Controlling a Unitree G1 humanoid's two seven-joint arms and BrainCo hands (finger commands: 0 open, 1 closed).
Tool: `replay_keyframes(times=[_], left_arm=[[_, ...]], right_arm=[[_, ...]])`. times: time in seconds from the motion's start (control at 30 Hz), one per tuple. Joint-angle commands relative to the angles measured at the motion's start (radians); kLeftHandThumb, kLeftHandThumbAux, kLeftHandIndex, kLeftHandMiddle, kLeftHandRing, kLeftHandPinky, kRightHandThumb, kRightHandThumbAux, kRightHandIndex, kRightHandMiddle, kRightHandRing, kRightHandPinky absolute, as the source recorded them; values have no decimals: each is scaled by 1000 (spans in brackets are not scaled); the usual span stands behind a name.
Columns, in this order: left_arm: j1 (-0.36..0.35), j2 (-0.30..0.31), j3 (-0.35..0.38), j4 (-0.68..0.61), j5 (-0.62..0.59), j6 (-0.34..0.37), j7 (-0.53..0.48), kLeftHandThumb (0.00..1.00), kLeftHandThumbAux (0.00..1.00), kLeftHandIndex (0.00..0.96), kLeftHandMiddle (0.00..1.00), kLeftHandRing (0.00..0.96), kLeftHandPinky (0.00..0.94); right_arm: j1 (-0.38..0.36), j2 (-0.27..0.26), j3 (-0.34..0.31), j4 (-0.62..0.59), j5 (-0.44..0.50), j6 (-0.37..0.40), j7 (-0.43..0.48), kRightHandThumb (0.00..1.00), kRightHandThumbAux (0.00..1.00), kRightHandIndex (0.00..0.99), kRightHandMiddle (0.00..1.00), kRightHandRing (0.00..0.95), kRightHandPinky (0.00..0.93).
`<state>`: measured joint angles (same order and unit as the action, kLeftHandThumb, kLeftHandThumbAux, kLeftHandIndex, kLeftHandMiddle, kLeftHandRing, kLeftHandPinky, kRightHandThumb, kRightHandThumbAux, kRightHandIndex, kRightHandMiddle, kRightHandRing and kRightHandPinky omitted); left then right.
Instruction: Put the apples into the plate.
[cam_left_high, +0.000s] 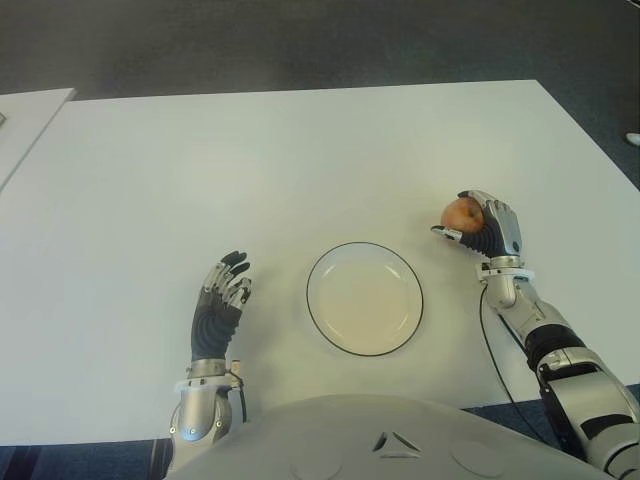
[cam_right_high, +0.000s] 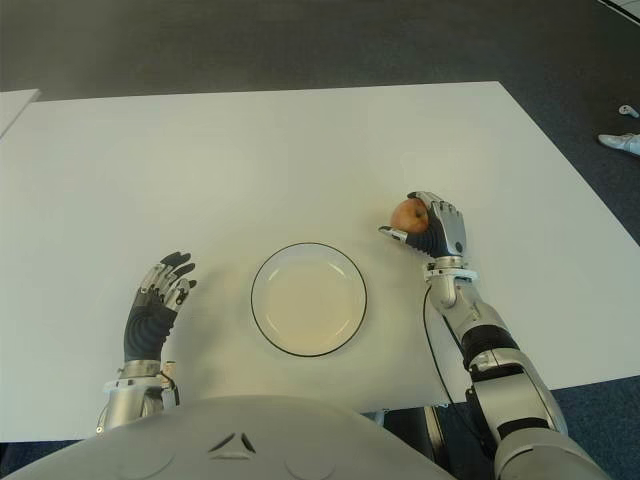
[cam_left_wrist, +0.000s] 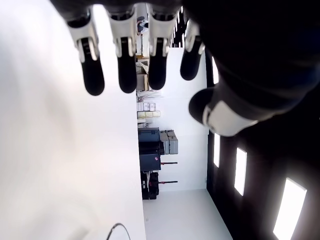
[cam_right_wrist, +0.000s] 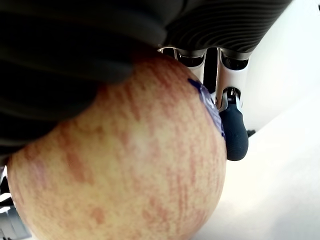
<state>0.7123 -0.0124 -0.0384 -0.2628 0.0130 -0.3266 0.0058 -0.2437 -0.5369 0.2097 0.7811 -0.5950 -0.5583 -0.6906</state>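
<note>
- My right hand (cam_left_high: 478, 228) has its fingers curled around the apple (cam_left_high: 460, 212), which fills my palm in the right wrist view; a small blue sticker shows on its skin.
- The apple sits in that grip at about 2 o'clock from the plate (cam_left_high: 322, 270), near it but clear of the rim. I cannot tell for sure whether the fruit is lifted off the table (cam_left_high: 300, 160) or only just above it.
- The plate has nothing in it, so I judge the step in hand to be the carry: the pick looks done, the placing is not yet done.
- The next move calls for swinging my right hand toward 8 o'clock until the apple is over the middle of the plate, lowering it, then loosening the fingers gently so the round fruit does not roll over the shallow rim.
- My left hand (cam_left_high: 222, 300) shows at 9 o'clock from the plate, fingers spread and relaxed, holding nothing; its wrist view shows bare fingertips over the white tabletop.
- Count: one apple in view, though the task speaks of apples; one plate, white with a dark rim; two tables; two hands, one busy and one idle.
</note>
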Motion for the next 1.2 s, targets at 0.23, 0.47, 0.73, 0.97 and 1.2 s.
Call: replay_keyframes(times=[0.23,0.47,0.73,0.97,1.2], left_arm=[[-19,-3,6,41,20,-9,12,234,624,164,191,214,262],[-20,-5,-3,49,27,-16,7,231,624,159,195,219,268],[-18,-8,-15,45,25,-16,6,243,625,174,206,222,271],[-17,-13,-22,38,13,-7,2,256,632,178,208,219,269],[-16,-21,-26,38,1,-8,0,256,630,189,206,222,286]], right_arm=[[111,-2,-83,-430,41,106,179,854,678,869,885,884,872],[176,17,-112,-639,42,156,279,836,689,872,883,881,871],[212,39,-101,-759,3,144,328,812,698,874,887,884,875],[277,92,-28,-879,-59,135,379,831,693,873,886,882,874],[316,98,36,-861,-117,70,395,839,700,866,882,877,873]])
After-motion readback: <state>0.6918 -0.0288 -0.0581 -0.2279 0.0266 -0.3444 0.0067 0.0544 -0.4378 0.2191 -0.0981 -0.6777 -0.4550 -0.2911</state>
